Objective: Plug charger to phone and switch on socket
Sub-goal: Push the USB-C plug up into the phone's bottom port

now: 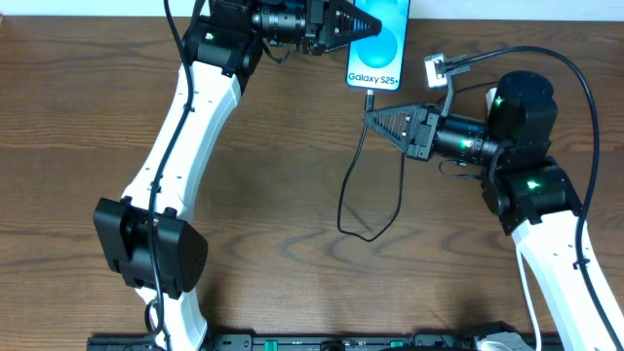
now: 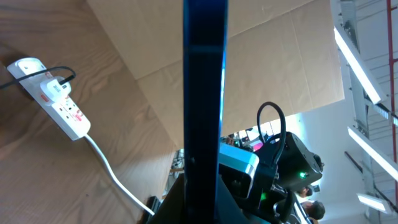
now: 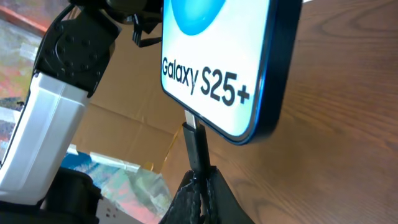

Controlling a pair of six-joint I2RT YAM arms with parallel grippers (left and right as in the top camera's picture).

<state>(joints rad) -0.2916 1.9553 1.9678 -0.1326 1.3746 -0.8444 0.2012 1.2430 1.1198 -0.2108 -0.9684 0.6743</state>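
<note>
The phone (image 1: 378, 44), its blue-and-white screen reading "Galaxy S25+", is held off the table at the far middle. My left gripper (image 1: 349, 31) is shut on its upper part. In the left wrist view the phone (image 2: 205, 93) shows edge-on, rising from the left gripper (image 2: 203, 190). My right gripper (image 1: 373, 116) is shut on the charger (image 1: 370, 97) just below the phone. In the right wrist view the charger's black connector (image 3: 196, 148) stands up from the right gripper (image 3: 202, 180), its metal tip meeting the phone's (image 3: 217, 56) lower edge. The socket (image 2: 62, 106) lies on the wood.
The charger's thin black cable loops over the table (image 1: 359, 229) in front of the right arm. The socket's white cord (image 2: 112, 168) trails across the wood. A cardboard wall (image 2: 280, 62) stands behind the table. A black rail (image 1: 341, 343) runs along the near edge.
</note>
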